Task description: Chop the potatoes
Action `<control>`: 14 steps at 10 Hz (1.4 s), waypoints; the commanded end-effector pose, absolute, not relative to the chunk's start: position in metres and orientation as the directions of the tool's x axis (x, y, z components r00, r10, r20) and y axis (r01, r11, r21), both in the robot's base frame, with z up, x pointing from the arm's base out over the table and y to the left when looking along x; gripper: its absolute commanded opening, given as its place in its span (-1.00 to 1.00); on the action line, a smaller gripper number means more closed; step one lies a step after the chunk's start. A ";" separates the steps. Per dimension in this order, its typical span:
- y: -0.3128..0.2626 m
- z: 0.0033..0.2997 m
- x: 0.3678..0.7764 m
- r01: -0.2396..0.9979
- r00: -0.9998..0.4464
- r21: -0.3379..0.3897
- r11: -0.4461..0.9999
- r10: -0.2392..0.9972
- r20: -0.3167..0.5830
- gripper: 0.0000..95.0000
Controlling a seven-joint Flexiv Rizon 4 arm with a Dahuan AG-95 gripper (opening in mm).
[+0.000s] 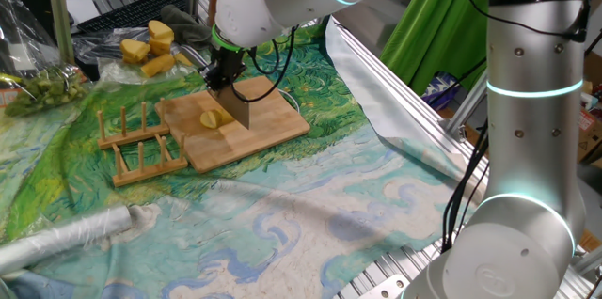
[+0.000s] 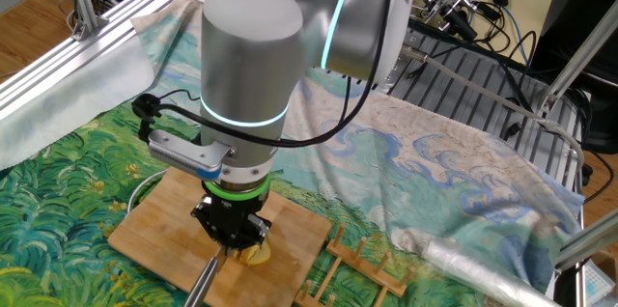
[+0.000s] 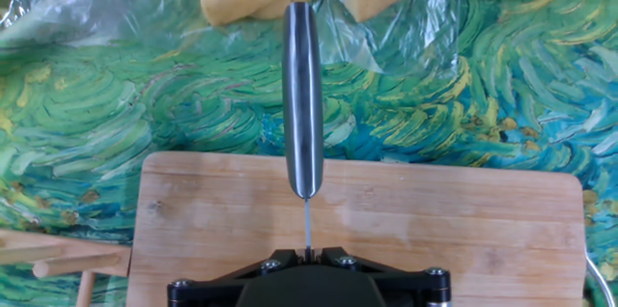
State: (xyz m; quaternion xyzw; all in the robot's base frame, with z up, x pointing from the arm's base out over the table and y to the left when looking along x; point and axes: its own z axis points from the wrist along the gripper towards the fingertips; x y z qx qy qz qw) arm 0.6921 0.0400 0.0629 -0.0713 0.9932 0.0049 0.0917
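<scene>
Potato [image 1: 210, 119], a small pale-yellow piece, lies near the middle of the board [image 1: 268, 133], right against the near face of the knife blade [image 1: 235, 107]. In the other fixed view it peeks out pale under the gripper [image 2: 232, 239], partly hidden by it. The hand view does not show it.

The jaws are closed on the knife, gripping it at the top so that the blade stands edge-down on the board beside the potato. In the hand view the handle [image 3: 302, 95] runs straight away from the camera, over the far edge of the board [image 3: 463, 230] and toward the cloth [image 3: 116, 104].

Left of the board a wooden rack [image 1: 141, 149] with upright pegs lies on the cloth, touching or just beside the board's left edge. A roll of clear plastic [image 1: 66, 238] lies at the near left of the worktop.

Farther off, beyond the board, bigger deep-yellow chunks [image 1: 150, 47] sit on crinkled clear film [image 1: 94, 55], well apart from the board. A heap of green scraps [image 1: 42, 87] lies at the far left.
</scene>
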 end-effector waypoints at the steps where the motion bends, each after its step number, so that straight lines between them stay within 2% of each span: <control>1: 0.039 0.050 0.694 -0.146 -0.972 -0.008 0.989 -0.145 -0.187 -1.00; 5: 0.041 0.036 0.695 -0.143 -0.970 -0.015 0.990 -0.143 -0.199 -1.00; 8: 0.041 0.054 0.694 -0.140 -0.972 -0.010 0.990 -0.139 -0.187 -1.00; 14: 0.040 0.060 0.696 -0.143 -0.971 -0.020 0.990 -0.144 -0.191 -1.00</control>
